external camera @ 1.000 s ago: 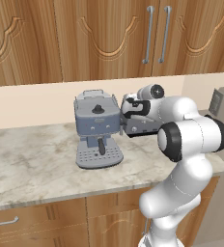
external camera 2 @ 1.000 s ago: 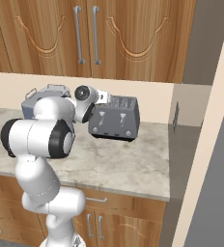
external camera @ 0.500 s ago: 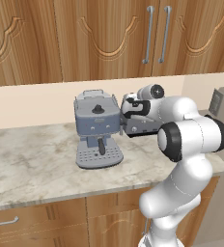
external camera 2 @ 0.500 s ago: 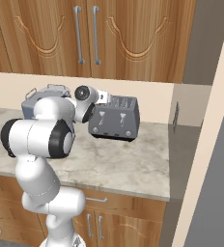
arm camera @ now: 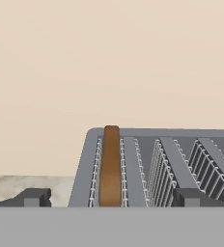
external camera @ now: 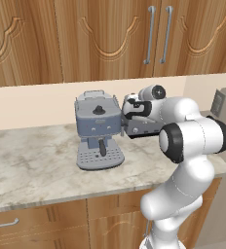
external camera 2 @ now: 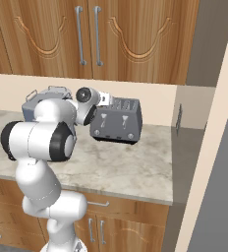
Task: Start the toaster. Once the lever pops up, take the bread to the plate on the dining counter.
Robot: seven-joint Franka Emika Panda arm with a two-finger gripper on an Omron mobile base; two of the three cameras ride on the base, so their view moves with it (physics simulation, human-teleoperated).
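Two appliances stand side by side on the marble tabletop (external camera: 32, 160) below a row of wooden wall cabinets (external camera: 105, 34). On the left is a blue-grey espresso machine (external camera: 98, 130), its drip tray toward the near edge; just to its right, partly hidden behind the robot's wrist in the left base view, sits the toaster (external camera 2: 117, 121), a grey metallic box on a black base, set toward the far wall. In the right base view the toaster's front shows two levers, and its top slots face up. The arm reaches from the near side across the tabletop, and the gripper (arm camera: 109, 198) hangs over the toaster's left end, its two dark fingertips (arm camera: 34, 197) spread wide apart with nothing between them; one tip lies off the toaster's left side above the tabletop, the other above the wire guides of the slots further right. In the hand view the bread (arm camera: 109, 166) stands on edge in the leftmost slot as a narrow brown strip between the wire guides, its top a little above the toaster's top; the neighbouring slots to the right show bare wire guides. At the far right of the tabletop a beige side wall carries a grey outlet plate (external camera 2: 178, 118), well apart from the toaster.
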